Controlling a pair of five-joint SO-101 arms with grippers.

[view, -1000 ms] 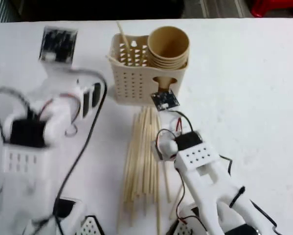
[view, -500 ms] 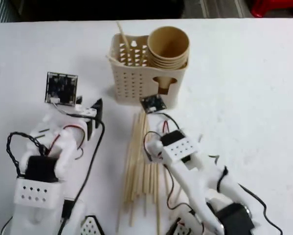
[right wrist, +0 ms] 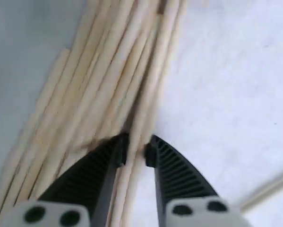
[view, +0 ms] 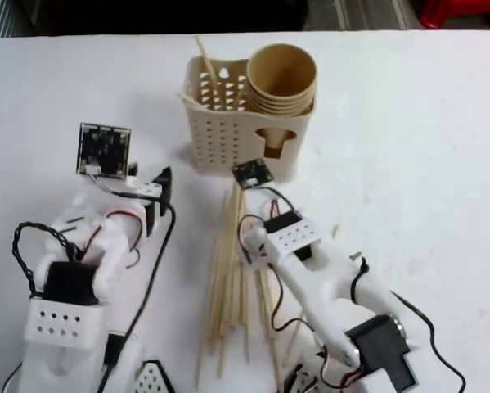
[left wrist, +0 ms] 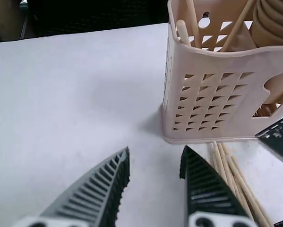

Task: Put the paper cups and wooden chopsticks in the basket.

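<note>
The right fingers [right wrist: 172, 172] are shifting left over the pile and closing on one of the chopsticks [right wrist: 108, 85] piled on the bench [view: 408, 164] — another load is starting — while the left fingers [left wrist: 202, 189] are settling open beside the basket, cups [view: 281, 78] already inside.

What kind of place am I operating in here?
Probably a lab or hobby test bench: a plain white table, an arm trailing a bare black cable, and a basket with wooden chopsticks laid beside it.
</note>
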